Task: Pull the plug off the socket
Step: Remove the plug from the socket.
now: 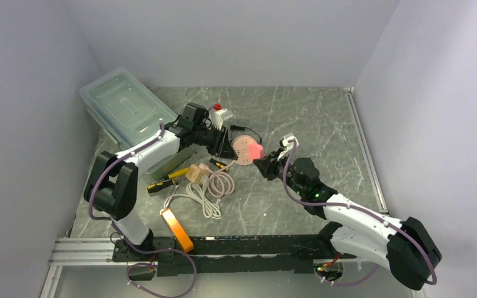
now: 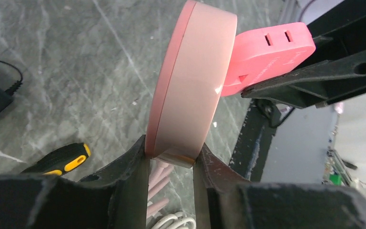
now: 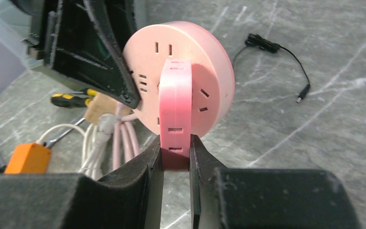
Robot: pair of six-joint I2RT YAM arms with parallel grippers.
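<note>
Gripped the round pink socket (image 2: 190,86) edge-on in the left gripper (image 2: 171,160), closed tight across its rim. Pinched the red plug (image 3: 175,105) by its flat sides in the right gripper (image 3: 175,152). Seemingly seated against the socket's face, over the table (image 1: 323,118).

Both arms reach to mid-table, their tips meeting. Left gripper (image 2: 172,149), stretched out toward the right, clamps the socket (image 2: 190,81) by its rim; right gripper (image 3: 175,143), angled forward-left, pinches the plug (image 3: 175,95)
</note>
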